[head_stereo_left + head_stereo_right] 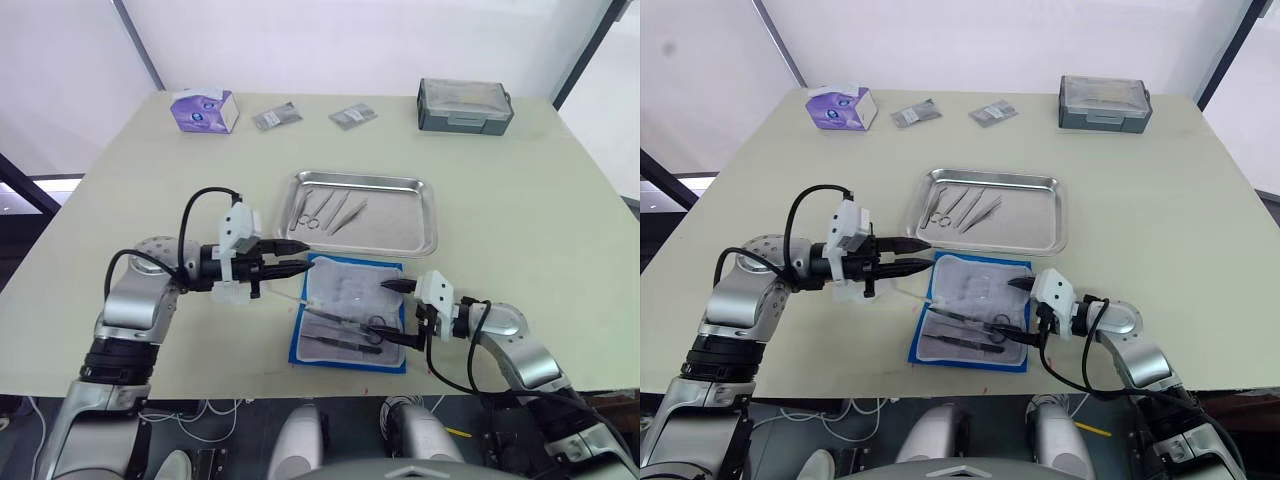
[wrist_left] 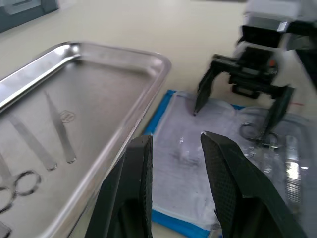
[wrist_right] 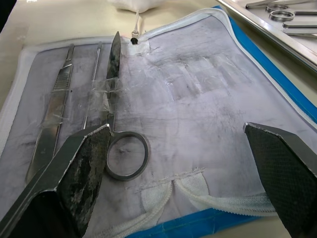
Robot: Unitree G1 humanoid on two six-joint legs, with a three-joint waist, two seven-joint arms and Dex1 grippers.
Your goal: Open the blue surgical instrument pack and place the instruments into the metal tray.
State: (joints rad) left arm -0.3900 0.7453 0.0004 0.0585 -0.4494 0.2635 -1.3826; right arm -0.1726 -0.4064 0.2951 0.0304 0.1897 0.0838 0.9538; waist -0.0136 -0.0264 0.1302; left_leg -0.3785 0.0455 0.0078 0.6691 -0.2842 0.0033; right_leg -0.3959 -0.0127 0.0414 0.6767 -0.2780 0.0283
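With the right claw (image 1: 393,312) spread over the opened blue surgical instrument pack (image 1: 350,313) beside the metal tray (image 1: 425,218), its slim, slippery scissors (image 3: 116,104) look best pinched at the ring handle, while the left claw (image 1: 296,256) hovers slightly parted.

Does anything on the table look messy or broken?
Nothing stands out. The bright-blue fabric pack lies open and flat, some slim metal tools remain tucked in its pale lining, and others rest inside the shiny steel tray.
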